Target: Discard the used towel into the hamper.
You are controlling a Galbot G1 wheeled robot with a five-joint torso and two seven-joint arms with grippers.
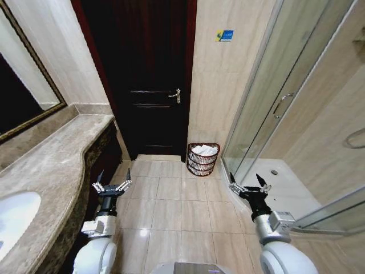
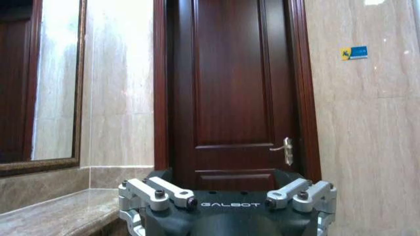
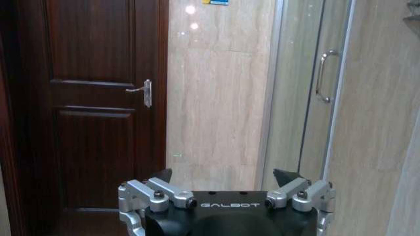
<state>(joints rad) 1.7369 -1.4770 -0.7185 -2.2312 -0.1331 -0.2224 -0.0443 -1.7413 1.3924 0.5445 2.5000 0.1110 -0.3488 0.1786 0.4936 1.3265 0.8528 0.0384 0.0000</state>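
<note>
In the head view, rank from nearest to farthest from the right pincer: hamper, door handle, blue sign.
1. Hamper, on the floor ahead of the right pincer, toward the left.
2. Door handle, on the door behind.
3. Blue sign, high on the wall.

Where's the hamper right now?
In the head view, the hamper stands on the floor against the far wall, between the dark door and the glass shower enclosure, with white cloth inside.

- The hamper (image 1: 202,159), a small dark reddish-brown wire basket, stands upright on the tiled floor against the wall, between the dark door and the glass shower.
- A white towel (image 1: 205,150), apparently crumpled, lies inside, filling its top.
</note>
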